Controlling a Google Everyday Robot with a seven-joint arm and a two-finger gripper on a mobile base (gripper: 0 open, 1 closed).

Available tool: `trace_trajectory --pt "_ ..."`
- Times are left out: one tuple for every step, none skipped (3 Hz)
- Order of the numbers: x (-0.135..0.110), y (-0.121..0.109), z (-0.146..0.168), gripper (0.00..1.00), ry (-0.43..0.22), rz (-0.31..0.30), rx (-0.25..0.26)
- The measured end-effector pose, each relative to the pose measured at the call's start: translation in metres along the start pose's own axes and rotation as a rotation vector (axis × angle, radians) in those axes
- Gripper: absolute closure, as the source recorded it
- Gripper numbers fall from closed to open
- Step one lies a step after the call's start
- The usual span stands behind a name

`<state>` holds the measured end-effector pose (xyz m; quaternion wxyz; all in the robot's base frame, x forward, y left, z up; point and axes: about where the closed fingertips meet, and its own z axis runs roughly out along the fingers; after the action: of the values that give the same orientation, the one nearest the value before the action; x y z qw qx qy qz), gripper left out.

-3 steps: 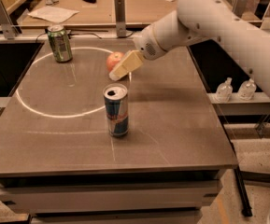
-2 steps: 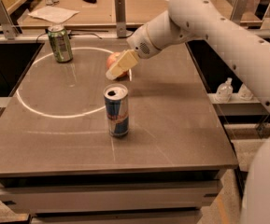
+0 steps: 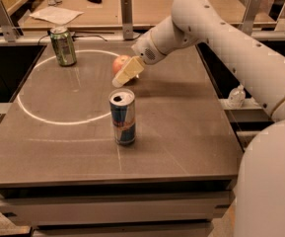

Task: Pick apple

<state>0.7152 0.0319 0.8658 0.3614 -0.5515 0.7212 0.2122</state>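
Note:
The apple (image 3: 120,63), orange-red and round, sits on the grey table (image 3: 181,127) near its back middle, partly hidden by my gripper. My gripper (image 3: 124,74), with pale yellowish fingers, reaches in from the right on the white arm (image 3: 206,23) and lies right in front of the apple, overlapping its lower right side. I cannot tell whether it touches the apple.
A blue-silver can (image 3: 123,117) stands upright in the table's middle, just in front of the gripper. A green can (image 3: 63,46) stands at the back left. A white chalk circle (image 3: 33,117) marks the left half. A wooden bench with papers lies behind.
The arm and gripper have shifted slightly left and closer over the apple. The cans have not moved.

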Motion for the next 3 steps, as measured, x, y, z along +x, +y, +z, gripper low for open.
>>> trace_trajectory --pt "0.004 -0.005 0.007 0.00 0.015 -0.001 -0.001" --pt "0.002 -0.001 0.017 0.16 0.009 -0.002 -0.018" --pt "-0.005 0.001 0.025 0.41 -0.022 -0.017 -0.051"
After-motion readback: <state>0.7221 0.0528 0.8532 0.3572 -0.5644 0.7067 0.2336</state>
